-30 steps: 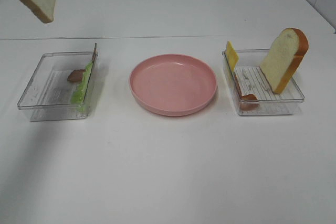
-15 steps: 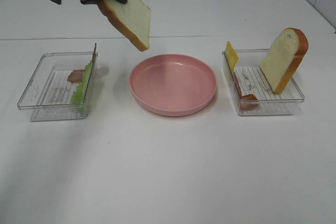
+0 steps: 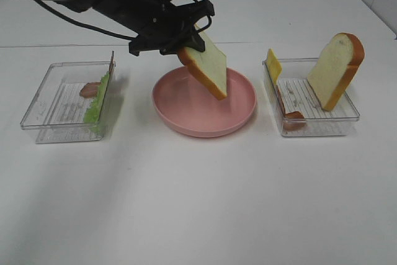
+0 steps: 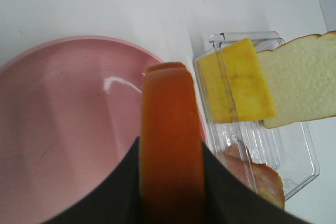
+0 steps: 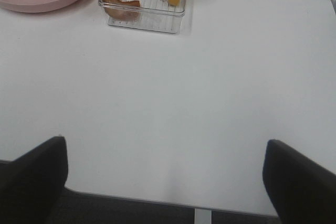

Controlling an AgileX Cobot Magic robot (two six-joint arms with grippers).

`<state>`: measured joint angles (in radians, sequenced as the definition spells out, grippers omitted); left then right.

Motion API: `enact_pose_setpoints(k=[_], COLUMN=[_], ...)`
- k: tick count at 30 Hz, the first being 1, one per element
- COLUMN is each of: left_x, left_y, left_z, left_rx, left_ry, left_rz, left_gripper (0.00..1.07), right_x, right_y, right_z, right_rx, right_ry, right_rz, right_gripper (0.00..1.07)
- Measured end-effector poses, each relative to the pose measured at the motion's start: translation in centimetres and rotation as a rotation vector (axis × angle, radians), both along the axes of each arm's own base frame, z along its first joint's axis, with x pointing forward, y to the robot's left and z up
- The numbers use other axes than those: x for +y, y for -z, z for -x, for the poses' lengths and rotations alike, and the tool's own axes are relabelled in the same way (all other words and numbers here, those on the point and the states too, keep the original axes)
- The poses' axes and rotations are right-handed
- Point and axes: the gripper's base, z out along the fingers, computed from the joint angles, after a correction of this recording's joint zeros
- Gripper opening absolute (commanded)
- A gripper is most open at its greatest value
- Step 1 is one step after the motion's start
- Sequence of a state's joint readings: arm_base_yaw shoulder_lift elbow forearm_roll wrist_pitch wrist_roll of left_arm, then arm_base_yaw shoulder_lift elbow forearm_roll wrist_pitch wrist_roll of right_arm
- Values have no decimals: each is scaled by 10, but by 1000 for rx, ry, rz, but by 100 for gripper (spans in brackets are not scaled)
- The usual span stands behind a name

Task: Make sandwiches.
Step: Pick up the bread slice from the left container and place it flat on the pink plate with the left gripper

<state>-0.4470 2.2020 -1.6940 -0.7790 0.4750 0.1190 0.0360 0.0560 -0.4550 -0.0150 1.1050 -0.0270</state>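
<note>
One bread slice (image 3: pixel 208 69) hangs from left pincer (image 3: pixel 189 41) above plate (image 3: pixel 205 132).

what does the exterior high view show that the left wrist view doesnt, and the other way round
Only the exterior high view: the left tray with lettuce and a bacon piece, plus the white face of the held bread slice.

Only the left wrist view: that slice's orange crust seen edge-on, clamped in the left tool.

Both: the pink plate under the held slice, and the right tray with its cheese square, leaning bread slice and bacon strip.
</note>
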Motion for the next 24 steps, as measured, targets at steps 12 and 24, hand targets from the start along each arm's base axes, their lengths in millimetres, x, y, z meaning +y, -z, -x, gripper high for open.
enact_pose_setpoints(k=[12,24], left_x=[-25,-23], left_y=[35,44], left_z=[-9,-5], left_rx=[92,172], left_ry=[35,22], left_rz=[41,-2], left_gripper=[0,19], right_x=[0,0], right_y=[0,0], right_z=[0,0], right_rx=[0,0], right_ry=[0,0], right_rz=[0,0], right_gripper=[99,99])
